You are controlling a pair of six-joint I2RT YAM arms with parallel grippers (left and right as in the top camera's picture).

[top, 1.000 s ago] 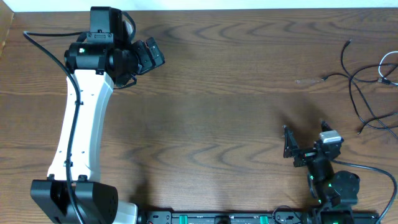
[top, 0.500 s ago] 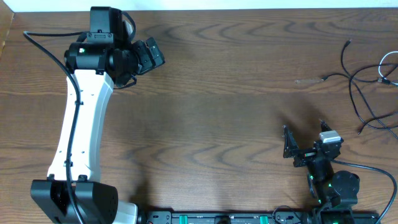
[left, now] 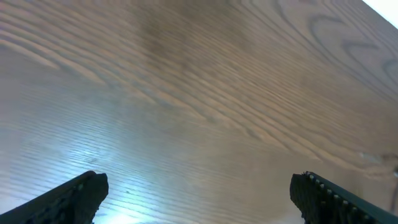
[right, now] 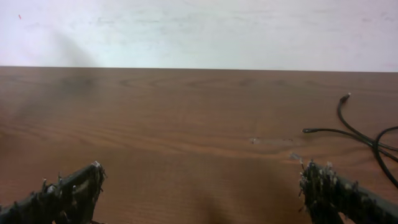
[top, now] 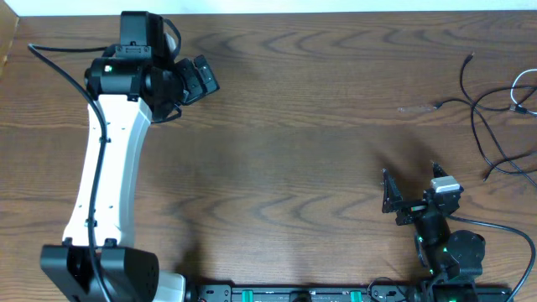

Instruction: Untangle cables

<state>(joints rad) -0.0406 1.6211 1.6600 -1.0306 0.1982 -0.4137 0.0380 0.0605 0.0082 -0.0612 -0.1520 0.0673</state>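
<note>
Both left gripper (top: 201, 77) and right gripper (top: 411, 184) spread, empty. Pinch one loose end of cables (top: 480, 105) beyond right gripper.

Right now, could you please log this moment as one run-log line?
left pincer: open, empty, over far left of brown wooden table | right pincer: open, empty | thin black and white cables: tangled at right edge, ungrasped

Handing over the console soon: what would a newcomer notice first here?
The tangle of thin cables at the right edge of the table, mostly black with one pale strand. Next, the long white left arm, its left gripper away at the far left corner. The right gripper sits nearer the cables, jaws open and empty.
</note>
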